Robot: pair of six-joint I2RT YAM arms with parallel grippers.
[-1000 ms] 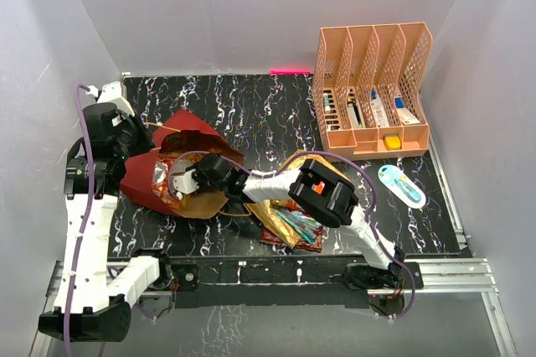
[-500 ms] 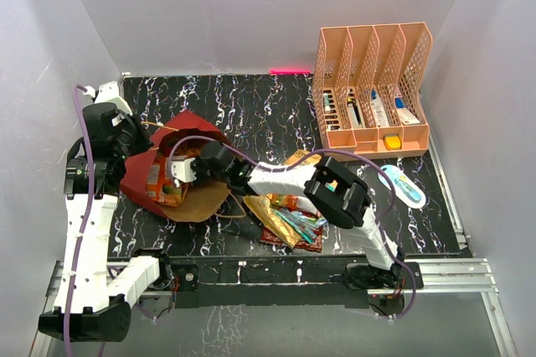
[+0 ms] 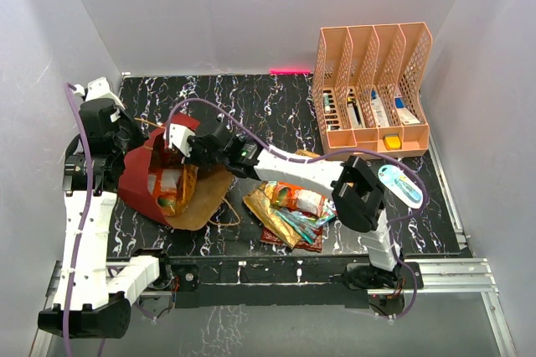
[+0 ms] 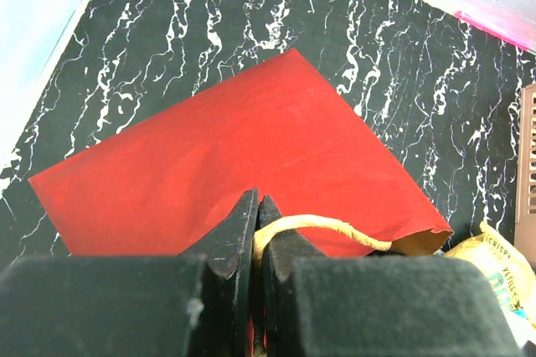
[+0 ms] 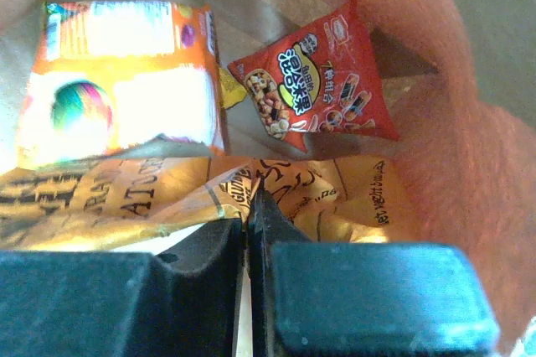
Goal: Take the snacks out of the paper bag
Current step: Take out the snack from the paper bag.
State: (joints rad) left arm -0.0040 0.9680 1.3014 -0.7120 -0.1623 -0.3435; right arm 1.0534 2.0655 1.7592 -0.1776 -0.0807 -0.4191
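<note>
From above, we see the paper bag point(image 3: 136, 179) lying on its side on the black table point(image 3: 268, 110), with its mouth open to the right. Some snacks point(image 3: 170, 189) are inside it. A pile of packets point(image 3: 289, 210) lies on the table, close beside the bag. The left gripper point(image 3: 138, 133) is at the bag's top edge. The right gripper point(image 3: 178, 146) reaches into the bag's mouth.

From the left wrist, we see the left gripper point(image 4: 257, 206) pinching the bag's thin handle point(image 4: 327, 227) above the bag's red side.

From the right wrist, we look inside the bag. An orange packet and a red packet lie on the brown paper, and a yellow packet hangs from the right gripper. The right gripper point(image 5: 254, 198) has its fingers pressed together. The tips are at the yellow packet's edge and nip it.
</note>
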